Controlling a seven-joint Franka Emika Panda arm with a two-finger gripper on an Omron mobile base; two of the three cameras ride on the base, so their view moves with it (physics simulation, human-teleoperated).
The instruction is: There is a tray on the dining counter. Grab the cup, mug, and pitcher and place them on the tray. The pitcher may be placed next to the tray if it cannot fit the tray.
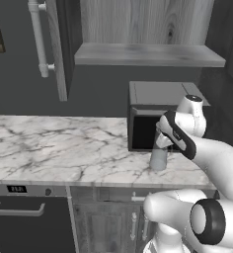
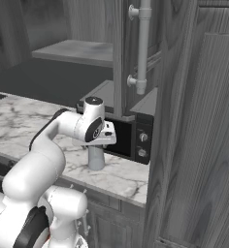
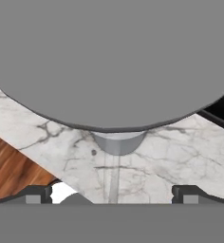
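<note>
Left base view: a marble worktop (image 1: 64, 148) runs across from the left, over dark cabinet fronts, with a white bar handle on a cabinet door above its left part. Further right a wooden shelf (image 1: 148, 54) hangs above a dark microwave (image 1: 153, 116). Just in front of the microwave the pitcher (image 1: 159, 158) stands upright on the worktop, its top hidden by the robot's hand. The gripper (image 1: 160, 144) hangs beside its upper part, pointing down. In the hand view the pitcher's grey lid (image 3: 109, 61) looms large and close, and the two fingertips (image 3: 35, 194) sit far apart at either lower corner, so the pincer is released, grasping nothing. In the right base view the pitcher (image 2: 96, 157) stands near the worktop's front edge, just left of the microwave (image 2: 133, 138).
</note>
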